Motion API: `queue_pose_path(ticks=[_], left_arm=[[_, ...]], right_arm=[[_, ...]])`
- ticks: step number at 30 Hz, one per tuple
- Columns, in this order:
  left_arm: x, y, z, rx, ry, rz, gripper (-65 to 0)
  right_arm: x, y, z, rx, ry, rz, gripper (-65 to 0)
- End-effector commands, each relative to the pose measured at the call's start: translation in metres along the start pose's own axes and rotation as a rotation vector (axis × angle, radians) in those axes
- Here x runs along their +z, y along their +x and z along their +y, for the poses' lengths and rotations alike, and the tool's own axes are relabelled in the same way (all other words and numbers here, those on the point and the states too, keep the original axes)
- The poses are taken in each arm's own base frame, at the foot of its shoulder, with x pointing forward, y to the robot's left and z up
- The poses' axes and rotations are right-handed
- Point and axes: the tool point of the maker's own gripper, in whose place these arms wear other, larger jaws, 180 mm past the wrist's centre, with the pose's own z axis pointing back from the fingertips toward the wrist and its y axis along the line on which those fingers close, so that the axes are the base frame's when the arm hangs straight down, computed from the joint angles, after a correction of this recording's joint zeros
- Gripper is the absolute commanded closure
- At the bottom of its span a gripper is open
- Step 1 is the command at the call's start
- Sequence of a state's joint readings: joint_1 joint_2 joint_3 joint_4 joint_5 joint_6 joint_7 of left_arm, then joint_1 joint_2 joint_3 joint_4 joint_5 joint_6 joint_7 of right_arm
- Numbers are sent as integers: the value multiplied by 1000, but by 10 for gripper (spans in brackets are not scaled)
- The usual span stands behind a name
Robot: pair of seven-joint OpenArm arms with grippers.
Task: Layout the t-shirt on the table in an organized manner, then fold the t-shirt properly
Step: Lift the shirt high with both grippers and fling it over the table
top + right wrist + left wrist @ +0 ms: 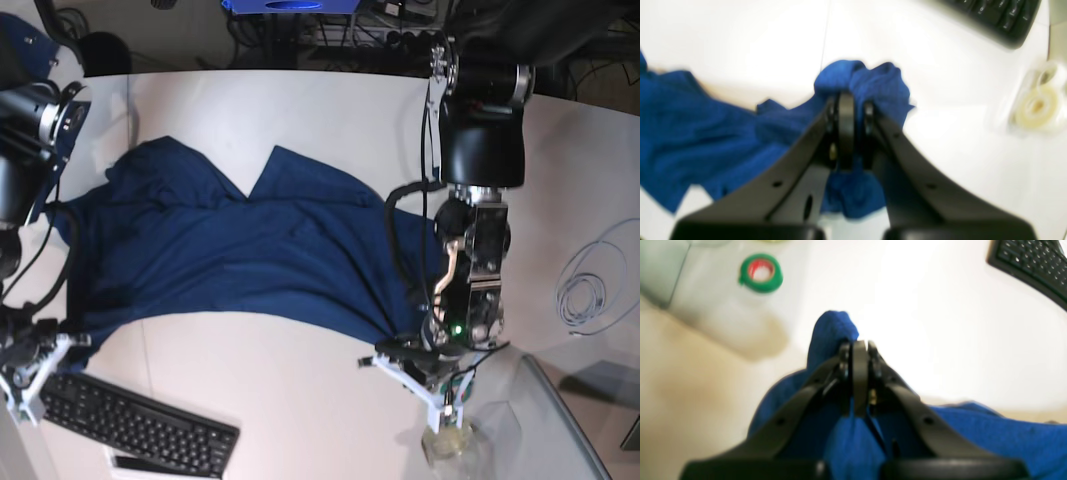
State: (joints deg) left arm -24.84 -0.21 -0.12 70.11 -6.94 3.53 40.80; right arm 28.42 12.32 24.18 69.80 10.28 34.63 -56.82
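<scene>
Plain blue on white, black hardware

The t-shirt [250, 250] is solid dark navy, no print; the worktop [300, 400] is smooth white. Both end effectors are black: left end effector [858, 346], right end effector [846, 100]. Near left, a black keyboard [130, 425]; a green ring with red centre [760, 272] in the left wrist view.

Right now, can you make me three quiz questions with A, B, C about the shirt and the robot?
1. Where is the keyboard in the base view?
A. bottom left
B. top right
C. on the t-shirt

2. What colour is the t-shirt?
A. red
B. dark blue
C. yellow

3. What is the right gripper doing?
A. gaping wide
B. pinching cloth
C. holding the keyboard

Answers:
1 A, it lies at the table's near left corner.
2 B, all its fabric is navy.
3 B, its jaws are shut with blue fabric bunched between them.
</scene>
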Motion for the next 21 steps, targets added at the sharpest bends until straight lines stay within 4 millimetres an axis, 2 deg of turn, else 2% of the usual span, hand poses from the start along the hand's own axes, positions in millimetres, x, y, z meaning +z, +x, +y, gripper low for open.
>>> queue_pose_path(ticks=[1,4,6,8,11,14,16,17,18,20,21], left_arm=[[0,54,-7,-8,-11,-106,0],[-4,118,-18,-15,-26,-177,0],[5,167,-22,-8,-33,-275,0],[21,215,-27,-12,-40,-376,0],[50,275,-36,-8,-56,-495,0],[81,321,-46,-3,-77,-595,0],[106,345,-42,28,-84,-673,0],[122,355,-39,53,-92,-719,0],[133,359,-38,80,-105,-746,0],[139,348,-27,133,-121,-730,0],[143,340,-25,146,-131,-719,0]], right_arm=[[17,52,-16,28,-33,-119,-2],[37,106,-31,71,-64,-205,-2],[59,139,-44,94,-101,-265,-2],[89,175,-59,100,-143,-340,-2],[140,222,-80,106,-205,-453,-2],[194,264,-95,109,-258,-570,-2],[233,286,-103,111,-296,-643,-2],[253,289,-109,115,-331,-664,-2],[264,288,-113,120,-360,-663,-2],[279,281,-115,139,-410,-652,-2],[274,268,-116,144,-428,-616,-2]])
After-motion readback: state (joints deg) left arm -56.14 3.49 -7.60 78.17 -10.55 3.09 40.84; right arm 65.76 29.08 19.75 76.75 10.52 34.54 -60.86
